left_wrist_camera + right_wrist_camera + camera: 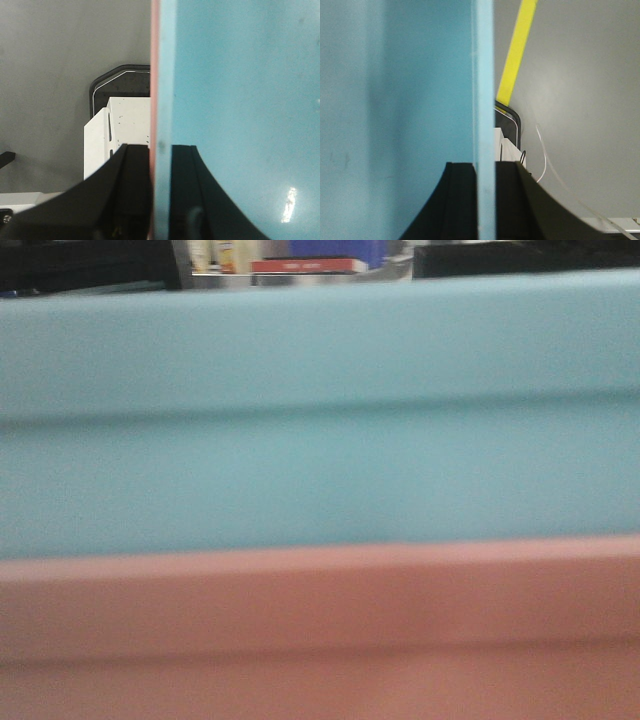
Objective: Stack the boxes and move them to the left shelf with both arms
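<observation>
Stack held: you had the blue tub [320, 390] nested in the pink tub [320, 630], gripped at both ends.
Your left gripper [159, 150] clamped both walls and your right gripper [483, 167] clamped the blue tub's wall. The shelf was unseen, so next both arms probably had to travel left together.

1. Ahead: blue tub [320, 410] over pink tub [320, 630] blocks nearly the whole front view. Only a thin strip above the rim is open, with blurred clutter beyond.
2. Left tool [159, 150]: gap filled by nested tub walls. Outboard there is open floor [50, 75], with white housing [125, 120] close by.
3. Right tool [484, 167]: gap filled by the blue wall. Outboard is open apart from a thin cable [545, 160].
</observation>
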